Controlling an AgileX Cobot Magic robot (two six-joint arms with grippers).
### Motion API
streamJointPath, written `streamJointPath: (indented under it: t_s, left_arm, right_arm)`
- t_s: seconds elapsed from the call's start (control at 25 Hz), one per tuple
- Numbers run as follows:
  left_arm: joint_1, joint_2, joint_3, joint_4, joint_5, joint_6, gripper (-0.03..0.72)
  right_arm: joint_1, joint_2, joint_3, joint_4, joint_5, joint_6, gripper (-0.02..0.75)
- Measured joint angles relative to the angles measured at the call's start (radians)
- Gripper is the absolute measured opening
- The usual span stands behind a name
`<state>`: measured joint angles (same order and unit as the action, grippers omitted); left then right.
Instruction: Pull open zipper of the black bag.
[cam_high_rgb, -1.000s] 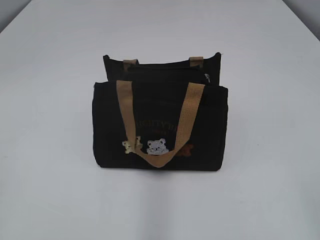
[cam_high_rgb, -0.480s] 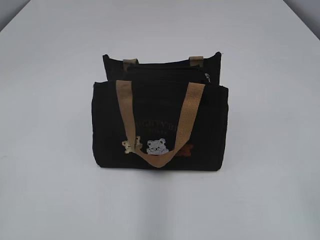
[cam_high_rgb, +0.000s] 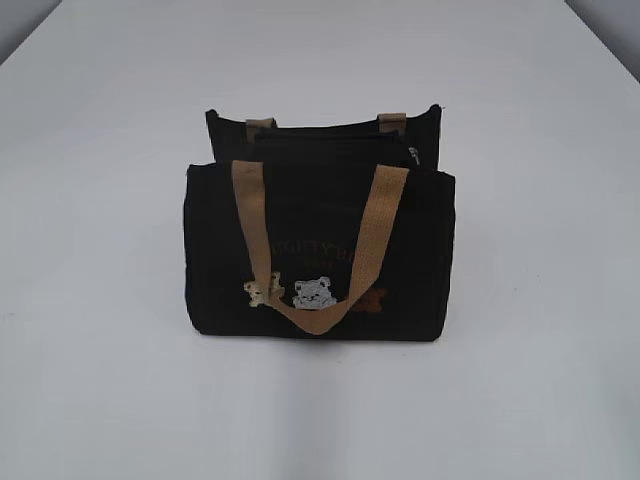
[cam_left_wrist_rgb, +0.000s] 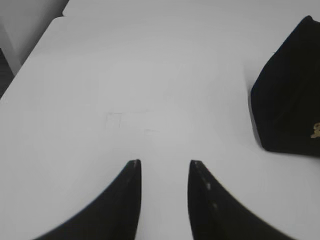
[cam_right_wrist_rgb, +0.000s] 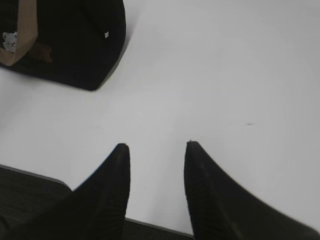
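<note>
black bag: unmoved | left end effector: released, narrowing | right end effector: released

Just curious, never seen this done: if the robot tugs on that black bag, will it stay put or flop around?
The black bag looks like soft fabric, so it would probably sag. Standing free on the smooth white table, it may slide or tip.

Your left gripper hung above the surface, its dark fingers parted with nothing between them. Your right gripper hovered likewise, fingers apart and empty, tips pointing forward.
</note>
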<state>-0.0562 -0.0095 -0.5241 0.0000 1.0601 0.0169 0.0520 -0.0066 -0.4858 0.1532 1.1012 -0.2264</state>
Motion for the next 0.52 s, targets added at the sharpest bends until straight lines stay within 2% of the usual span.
streamJointPath:
  t_s: [0.52]
  left_arm:
    - [0.009, 0.000, 0.000, 0.000, 0.000, 0.000, 0.239]
  right_arm:
    - [-0.005, 0.000, 0.000, 0.003, -0.001, 0.000, 0.293]
